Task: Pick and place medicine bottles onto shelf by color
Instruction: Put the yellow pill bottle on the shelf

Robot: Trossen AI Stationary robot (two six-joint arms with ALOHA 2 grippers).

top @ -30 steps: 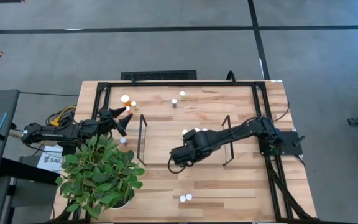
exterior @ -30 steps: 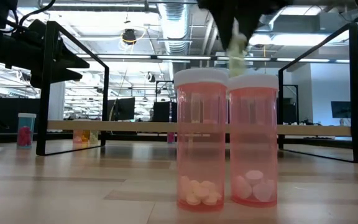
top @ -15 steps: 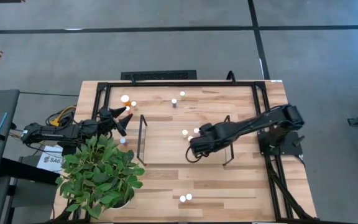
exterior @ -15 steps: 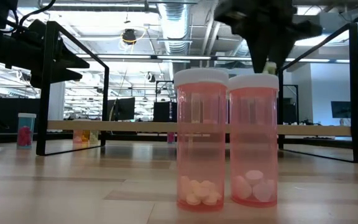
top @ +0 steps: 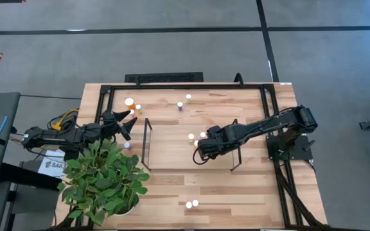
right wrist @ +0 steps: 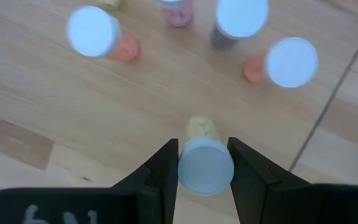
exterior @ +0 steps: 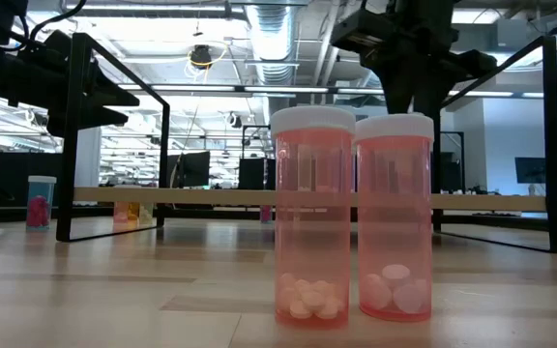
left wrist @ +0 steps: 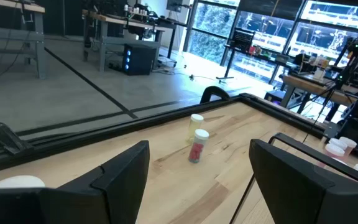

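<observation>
Here a small yellowish bottle (right wrist: 202, 155) with a white cap is pinched between the fingers of the right gripper (right wrist: 202, 163), which are closed to the cap's width on either side. In the high view this gripper (top: 204, 149) hangs over the shelf (top: 172, 144), just right of the frame's centre, close beside two or three white caps (top: 191, 136) that stand there. In the right wrist view four other capped bottles are seen beyond the held one: two orange-bodied (right wrist: 107, 37), one pink (right wrist: 179, 14) and one dark (right wrist: 235, 22).

The step is judged to be the setting down of the held bottle. It would be done well if the bottle were kept upright, lowered onto bare wood beside its colour group, and released only once its base rests flat. The fingers should be opened slowly and lifted straight up, so that neighbouring caps are not knocked. The black wire end (top: 234, 145) close at the right should be avoided on retreat.

The left gripper (left wrist: 197, 180) waits with its fingers wide apart and nothing held, at the left of the high view beside the plant (top: 105, 183). More bottles remain at the upper left (top: 129, 102), upper centre (top: 184, 101) and bottom centre (top: 191, 204) of the table (top: 255, 192).
</observation>
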